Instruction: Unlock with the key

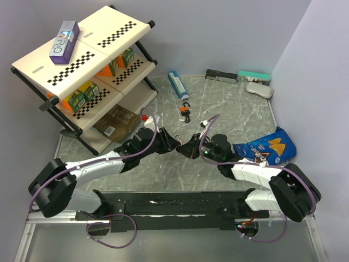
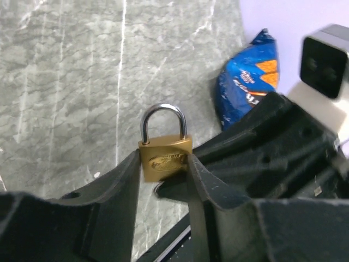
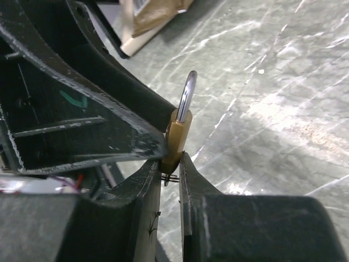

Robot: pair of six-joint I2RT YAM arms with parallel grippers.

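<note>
Your left jaws clench the small brass padlock by its narrow edges, steel shackle up, over the middle of the grey marbled surface. Only your right wrist view shows the key: thin metal pinched in the almost closed right jaws, touching the padlock's underside.

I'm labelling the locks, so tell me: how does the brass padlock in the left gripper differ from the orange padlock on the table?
The brass padlock is plain gold-coloured; the orange padlock has an orange body. The brass padlock is clamped in the left gripper; the orange padlock lies loose on the table, untouched. Both are small padlocks.
</note>
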